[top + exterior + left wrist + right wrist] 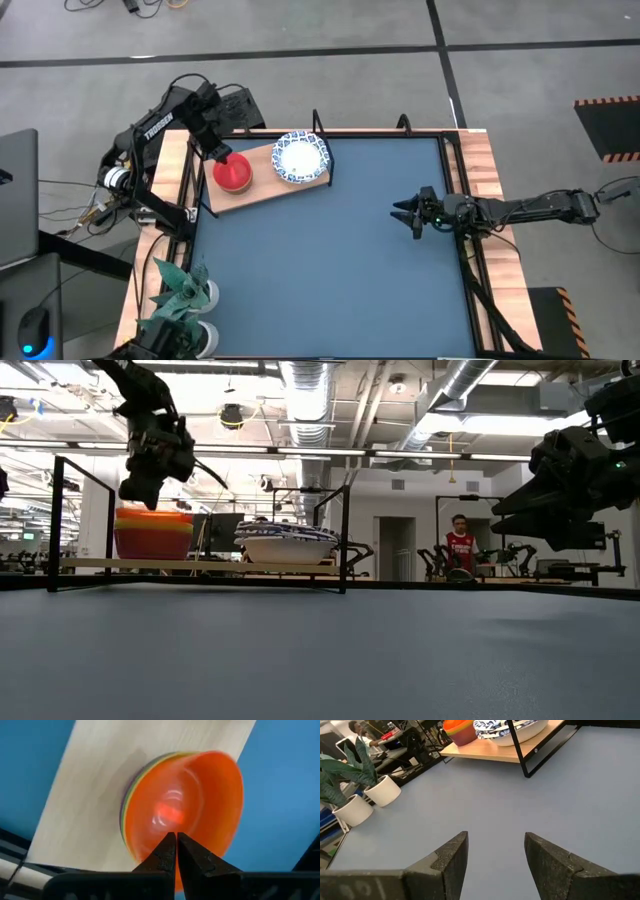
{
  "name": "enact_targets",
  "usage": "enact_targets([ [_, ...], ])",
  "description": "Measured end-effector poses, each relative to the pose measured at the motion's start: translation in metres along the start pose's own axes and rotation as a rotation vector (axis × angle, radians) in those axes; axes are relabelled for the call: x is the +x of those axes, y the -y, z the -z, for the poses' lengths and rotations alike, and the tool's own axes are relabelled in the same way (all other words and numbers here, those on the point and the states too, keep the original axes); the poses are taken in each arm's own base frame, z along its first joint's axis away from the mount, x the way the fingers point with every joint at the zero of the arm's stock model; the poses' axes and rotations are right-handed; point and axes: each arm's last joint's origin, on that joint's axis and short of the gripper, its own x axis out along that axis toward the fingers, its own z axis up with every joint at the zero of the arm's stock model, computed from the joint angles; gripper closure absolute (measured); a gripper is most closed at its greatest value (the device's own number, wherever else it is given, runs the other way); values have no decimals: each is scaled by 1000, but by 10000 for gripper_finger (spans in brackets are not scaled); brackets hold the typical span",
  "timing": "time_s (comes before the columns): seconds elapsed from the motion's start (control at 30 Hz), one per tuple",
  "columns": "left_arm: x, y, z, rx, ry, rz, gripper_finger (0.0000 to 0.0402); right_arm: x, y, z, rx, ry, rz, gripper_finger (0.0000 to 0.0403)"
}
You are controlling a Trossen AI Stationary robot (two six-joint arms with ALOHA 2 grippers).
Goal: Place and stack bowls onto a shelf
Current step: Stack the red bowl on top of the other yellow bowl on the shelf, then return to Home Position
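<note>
Left gripper [176, 851]: fingers pressed together, empty, hovering just above the red bowl [234, 173]. Red bowl: topmost of the coloured stack, on the shelf [262, 190]. Patterned white bowls [300, 157]: stacked beside it on the same board. Stacking apparently almost complete; none visible on the tabletop [330, 260]. Right gripper [496, 851]: fingers apart, idle, well away.

We see the shelf [262, 188], a light-wood board on black supports, at the tabletop's far left corner. On its left end sits the red bowl [233, 173], tilted, topping a nested coloured stack. Beside it, near the right end, rest the white blue-rimmed bowls [300, 157], stacked.
</note>
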Motion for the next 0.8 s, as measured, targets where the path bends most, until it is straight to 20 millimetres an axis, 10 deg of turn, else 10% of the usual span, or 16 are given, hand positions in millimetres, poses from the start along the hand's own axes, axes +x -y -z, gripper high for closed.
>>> enact_targets([
  [0.43, -8, 3, -7, -30, 127, 44, 401, 0, 0, 0, -4, 0, 0, 183],
  [0.8, -100, 87, 13, 198, 620, 344, 401, -4, -12, -24, 114, 206, -47, 183],
])
